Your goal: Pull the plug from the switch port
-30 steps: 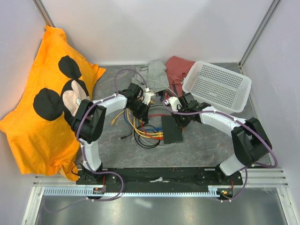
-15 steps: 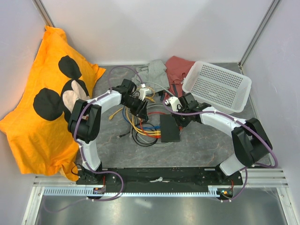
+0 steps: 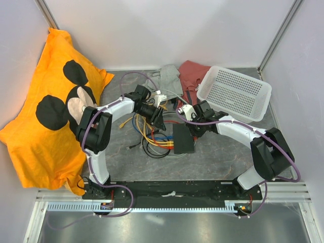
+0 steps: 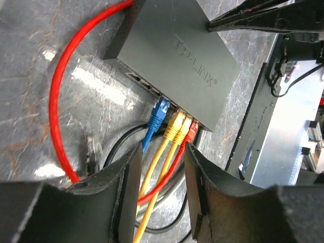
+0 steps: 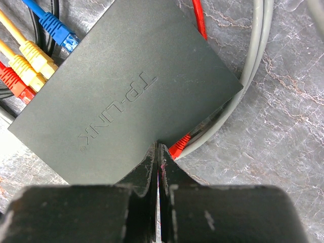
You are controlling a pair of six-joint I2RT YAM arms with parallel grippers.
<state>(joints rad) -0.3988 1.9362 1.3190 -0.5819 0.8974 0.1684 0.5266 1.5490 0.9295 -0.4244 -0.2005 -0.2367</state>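
The left pincer (image 4: 162, 152) hovers part-open with nothing between its fingers, just short of a row of plugs. Through the gap show a blue plug (image 4: 160, 109), two yellow plugs (image 4: 181, 123) and a red plug (image 4: 193, 132), all seated side by side. They sit in the left edge of the flat matte-black rectangular switch box (image 4: 172, 61). That edge holds the switch port, though which socket is meant I cannot tell. The box lies near the middle of the grey marbled tabletop (image 3: 217, 152), between the two arms.

The right pincer (image 5: 159, 149) is fully closed, its tips resting on the box's top at the right edge, seemingly to pin it down.

I judge this the approach step, with no plug gripped yet. The next move calls for easing forward onto one plug's body, clear of its neighbours, clamping firmly, then drawing it straight leftward out of the socket while the box stays pinned.
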